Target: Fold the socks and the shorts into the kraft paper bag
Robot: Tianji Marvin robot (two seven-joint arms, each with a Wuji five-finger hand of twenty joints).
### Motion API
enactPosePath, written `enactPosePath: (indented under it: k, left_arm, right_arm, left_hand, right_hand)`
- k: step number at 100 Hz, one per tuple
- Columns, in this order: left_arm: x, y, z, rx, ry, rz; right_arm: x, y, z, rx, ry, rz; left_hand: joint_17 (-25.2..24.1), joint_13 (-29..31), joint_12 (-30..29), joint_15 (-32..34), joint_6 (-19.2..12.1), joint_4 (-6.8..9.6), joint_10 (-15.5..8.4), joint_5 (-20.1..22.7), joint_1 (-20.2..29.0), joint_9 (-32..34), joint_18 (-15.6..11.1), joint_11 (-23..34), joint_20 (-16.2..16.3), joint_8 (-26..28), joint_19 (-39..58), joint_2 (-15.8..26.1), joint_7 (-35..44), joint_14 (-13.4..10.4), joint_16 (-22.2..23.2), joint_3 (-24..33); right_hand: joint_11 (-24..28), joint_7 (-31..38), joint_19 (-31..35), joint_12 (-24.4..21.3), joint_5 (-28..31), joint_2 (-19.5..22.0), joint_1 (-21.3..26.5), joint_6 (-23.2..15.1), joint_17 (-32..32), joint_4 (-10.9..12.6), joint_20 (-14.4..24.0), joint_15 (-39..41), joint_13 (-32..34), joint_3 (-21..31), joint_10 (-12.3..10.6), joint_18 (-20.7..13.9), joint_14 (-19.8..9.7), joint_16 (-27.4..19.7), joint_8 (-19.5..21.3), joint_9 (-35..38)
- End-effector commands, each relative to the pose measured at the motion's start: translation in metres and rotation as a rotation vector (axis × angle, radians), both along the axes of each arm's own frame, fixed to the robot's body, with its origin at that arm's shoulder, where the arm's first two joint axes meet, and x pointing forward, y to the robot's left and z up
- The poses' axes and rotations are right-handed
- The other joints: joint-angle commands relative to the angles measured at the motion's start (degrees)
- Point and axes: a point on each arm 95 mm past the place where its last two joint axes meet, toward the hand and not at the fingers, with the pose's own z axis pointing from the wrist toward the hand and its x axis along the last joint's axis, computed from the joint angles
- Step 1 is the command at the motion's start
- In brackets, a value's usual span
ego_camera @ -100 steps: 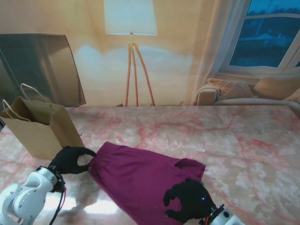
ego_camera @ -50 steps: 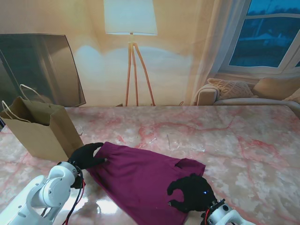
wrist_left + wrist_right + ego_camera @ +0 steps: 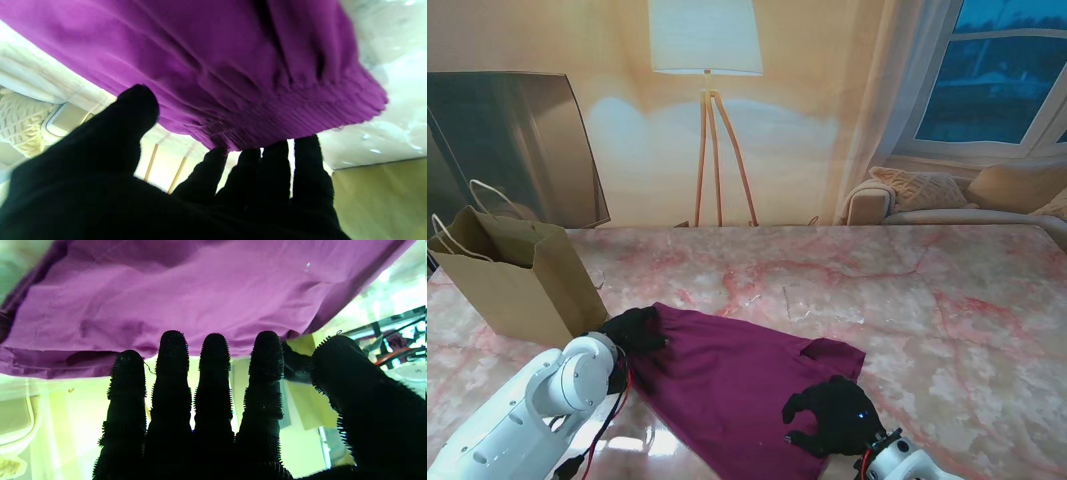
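Two gloved hands are at one garment, each at an opposite end. My left hand (image 3: 632, 329) sits at the left corner of the purple shorts (image 3: 737, 385), right by the elastic waistband; its wrist view shows the fingers (image 3: 263, 166) curled under the gathered band with the thumb apart on the other side, so it reads as closing into a pinch on that edge, though I cannot tell whether the cloth is actually clamped. Placing it there makes sense for a fold: the waistband is the firmest part to lift and carry over. My right hand (image 3: 832, 417) is over the near right part of the shorts, fingers half curled just above the fabric, holding nothing; I judge it is there to pin the cloth so the far end can be drawn over without the whole piece sliding. The shorts lie flat on the pink marble table (image 3: 947, 300), in front of me and slightly left of centre, with their long axis running from the far left corner toward the near right, waistband to the left. Just left of the waistband, close but seemingly not touching, stands the kraft paper bag (image 3: 512, 280), upright with its mouth open. No socks are visible anywhere.
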Motion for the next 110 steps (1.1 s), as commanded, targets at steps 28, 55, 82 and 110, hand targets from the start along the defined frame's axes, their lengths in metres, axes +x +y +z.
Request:
enactPosePath:
  k: [28,55,82,110]
  left_arm:
    - [0.004,-0.006,-0.014,0.102,0.017,-0.013]
    - [0.009,-0.008,-0.015,0.172,0.003,0.02]
    - [0.012,-0.01,-0.025,0.177,-0.005,0.018]
    - [0.011,-0.017,-0.02,0.095,-0.047,0.034]
  right_arm:
    - [0.0,-0.002,-0.01,-0.012,0.044,0.01]
    - [-0.001,-0.002,-0.01,-0.004,0.051,0.009]
    - [0.001,-0.01,-0.01,-0.029,0.037,-0.021]
    - [0.005,-0.023,-0.011,-0.075,0.067,-0.036]
  left_hand:
    - [0.9,10.2,28.0,19.1,2.4,2.03,-14.8,-3.2,2.6,11.9,2.3,22.3,6.4,-0.1,4.8,-5.1,-3.3,-5.5,26.4,5.6]
    - [6.5,18.5,52.7,26.8,-3.2,-2.65,-24.8,7.7,6.2,24.6,5.3,40.4,4.8,4.8,10.2,-13.9,8.2,-6.5,34.3,6.8]
    - [4.5,14.9,47.4,22.1,-28.0,-2.88,-22.3,15.1,4.4,23.8,5.2,34.0,5.4,31.9,11.4,-12.8,49.3,-4.9,30.7,3.6]
    - [9.0,17.2,8.9,5.0,-38.1,-2.64,-8.5,21.2,9.8,24.6,3.6,3.0,5.7,51.0,13.1,-11.1,71.3,-1.3,6.2,2.8]
  right_hand:
    - [0.0,1.1,0.3,0.5,-0.7,0.4,0.6,-1.3,-0.1,-0.6,0.6,0.2,-0.6,-1.0,-0.7,1.1,-1.1,0.1,-1.5,-0.1]
    - [0.1,1.8,0.5,0.7,-0.6,0.3,0.7,-1.4,0.0,-1.1,1.0,0.4,-0.3,-1.0,-0.7,1.4,-1.1,0.2,-2.3,0.5]
    - [0.0,2.9,-0.3,0.8,-0.6,0.0,1.1,-2.0,-1.1,-2.1,0.9,0.0,-1.0,-1.0,-0.9,0.9,-1.3,0.1,-3.0,0.0]
    - [-1.1,6.3,-1.9,-0.3,-0.7,-0.6,2.8,-2.9,-0.2,-3.8,-0.1,-1.5,0.0,-0.1,-1.5,-0.6,-3.0,-2.1,-5.9,1.5]
